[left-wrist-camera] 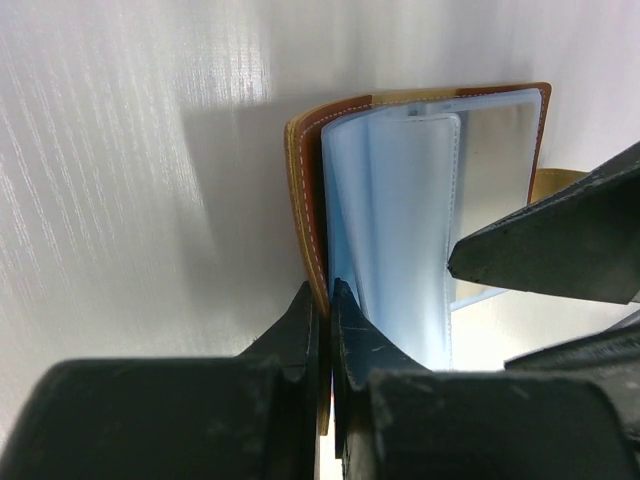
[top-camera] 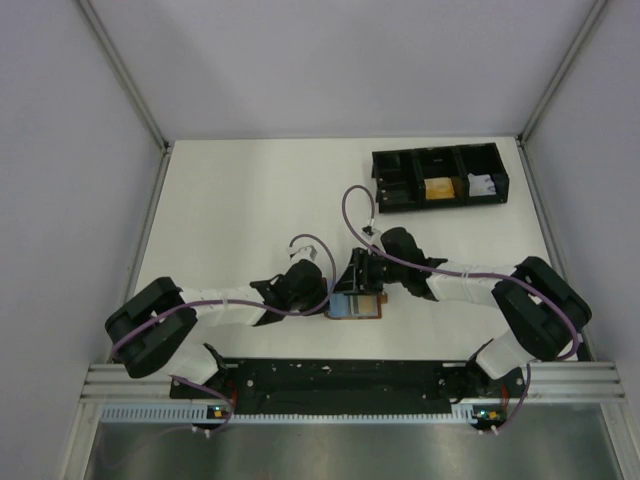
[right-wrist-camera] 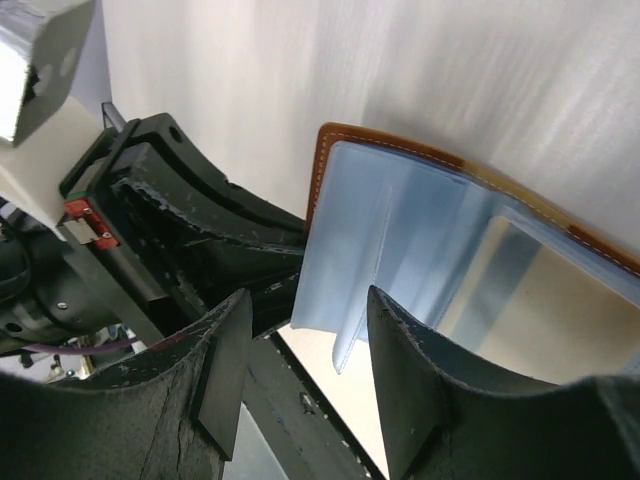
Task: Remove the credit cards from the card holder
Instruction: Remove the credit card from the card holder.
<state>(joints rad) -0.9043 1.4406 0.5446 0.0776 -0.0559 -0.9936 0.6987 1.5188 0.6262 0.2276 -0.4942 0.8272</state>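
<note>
Our black left arm (top-camera: pixel 215 312) and black right arm (top-camera: pixel 470 288) each swing out wide at the elbow and fold back inward, so both wrists meet just ahead of our bases. Our left hand (left-wrist-camera: pixel 325 290) is pinched tight on the edge of the brown leather-like card holder (left-wrist-camera: pixel 305 200). Our right hand (right-wrist-camera: pixel 308 300) points left and slants down just beside it, its black fingers (right-wrist-camera: pixel 225 350) parted with a clear gap.
</note>
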